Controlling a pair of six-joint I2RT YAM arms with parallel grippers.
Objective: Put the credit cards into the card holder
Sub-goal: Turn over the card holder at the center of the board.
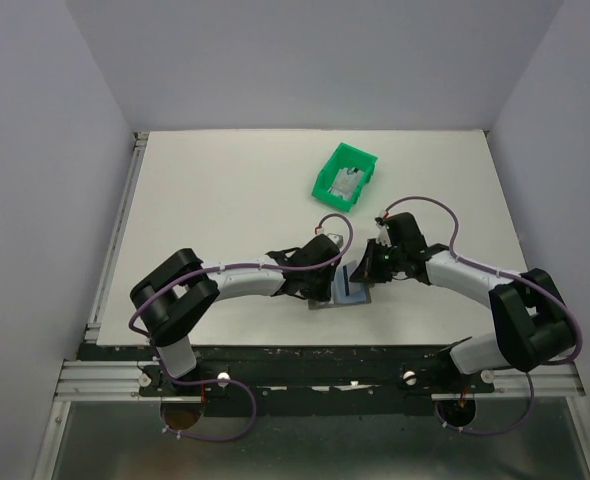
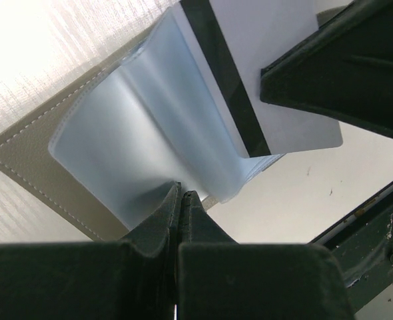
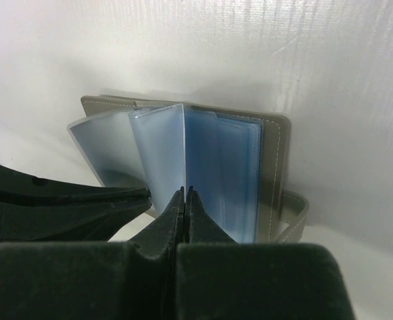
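Top external view: both arms reach inward and meet over the wallet [image 1: 359, 297], which lies open on the white table [image 1: 225, 210] just ahead of the arm bases. Well apart from it, toward the far side, stands a green bin [image 1: 327, 186] with something pale inside (too small to identify).

Left wrist view: the left gripper [image 2: 181, 195] is closed. Its two fingertips pinch the lower edge of a clear plastic sleeve [image 2: 150, 133] of the wallet and hold it lifted off the grey-brown cover. Above it, a whitish card [image 2: 283, 80] with a dark stripe [image 2: 225, 80] along one edge tilts down toward the sleeves, its lower corner sitting among them. A dark finger [image 2: 343, 60] at upper right covers the card's far end.

Right wrist view: the right gripper [image 3: 185, 195] has its fingers pressed together on the card. The card is seen edge-on here, as a thin pale line standing upright between two fanned blue-grey sleeves. The wallet's snap tab [image 3: 295, 215] sticks out on the right. The left gripper's fingers come in from the left (dark, low in the picture) and touch the bottom of the nearest sleeve.
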